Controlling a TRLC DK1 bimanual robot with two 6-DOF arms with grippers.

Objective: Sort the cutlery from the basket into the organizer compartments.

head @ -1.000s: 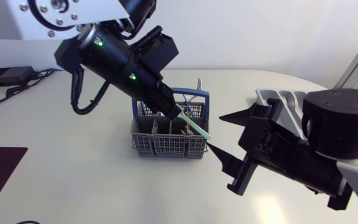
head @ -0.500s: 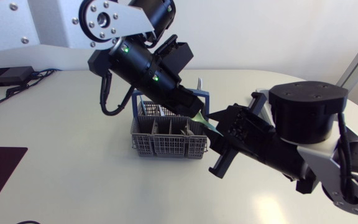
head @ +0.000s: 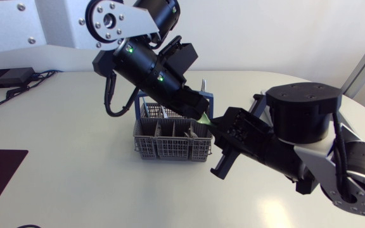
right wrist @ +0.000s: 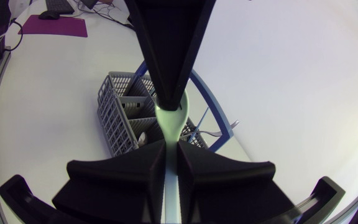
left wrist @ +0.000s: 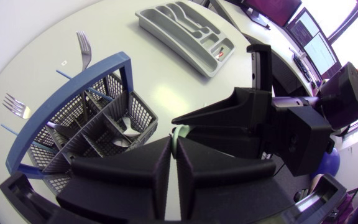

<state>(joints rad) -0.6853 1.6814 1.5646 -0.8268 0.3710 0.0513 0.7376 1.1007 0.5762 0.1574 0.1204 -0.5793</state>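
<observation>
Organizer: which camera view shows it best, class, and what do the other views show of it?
The left wrist view. The grey organizer lies whole there, beyond the basket, with its compartments in plain sight. In the head view my right arm hides it. The right wrist view looks at the basket, not at it.

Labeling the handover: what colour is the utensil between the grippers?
Pale green; the utensil shows best in the right wrist view.
</observation>
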